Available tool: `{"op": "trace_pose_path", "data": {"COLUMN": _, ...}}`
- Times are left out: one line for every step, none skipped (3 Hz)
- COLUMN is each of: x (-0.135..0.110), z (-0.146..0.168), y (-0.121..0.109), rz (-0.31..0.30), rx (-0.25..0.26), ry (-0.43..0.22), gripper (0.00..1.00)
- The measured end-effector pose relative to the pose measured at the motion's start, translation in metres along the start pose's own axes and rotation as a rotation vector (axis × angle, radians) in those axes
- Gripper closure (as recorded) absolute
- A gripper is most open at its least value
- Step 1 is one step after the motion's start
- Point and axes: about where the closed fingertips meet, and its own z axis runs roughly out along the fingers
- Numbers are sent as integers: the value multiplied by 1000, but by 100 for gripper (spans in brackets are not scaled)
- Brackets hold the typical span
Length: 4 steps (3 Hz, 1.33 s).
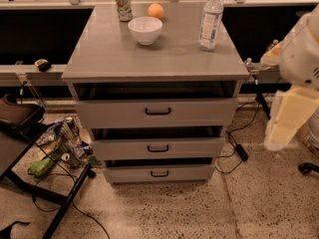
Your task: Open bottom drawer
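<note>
The bottom drawer (158, 174) is the lowest and shortest of three grey fronts on the cabinet, with a small black bar handle (159, 173). Its front stands about level with the drawer above, under a dark gap. My arm (291, 111), white and cream, hangs at the right edge of the view, to the right of the cabinet and apart from it. My gripper shows; it is in view at the end of the arm.
On the cabinet top (109, 54) stand a white bowl (145, 30), a can (123, 4), an orange (155, 10) and a water bottle (211, 19). A black stand with clutter (55, 148) is at the left. Cables (239, 151) lie on the floor at the right.
</note>
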Motion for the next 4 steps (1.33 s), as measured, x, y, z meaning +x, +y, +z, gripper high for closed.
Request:
{"op": "trace_pose_path", "data": {"x": -16, "z": 55, "y": 17, "rz": -75, "rx": -6, "ry": 15, "gripper": 0}}
{"op": "trace_pose_path", "data": {"x": -21, "z": 135, "y": 31, "rz": -134, "rx": -13, "ry": 55, "gripper": 0}}
{"op": "trace_pose_path", "data": {"x": -5, "z": 254, "y": 53, "rz": -144, "rx": -72, "ry": 94, "gripper": 0}}
{"op": "trace_pose_path", "data": {"x": 7, "z": 316, "y": 63, "rz": -129, "rx": -117, "ry": 108, "gripper": 0}}
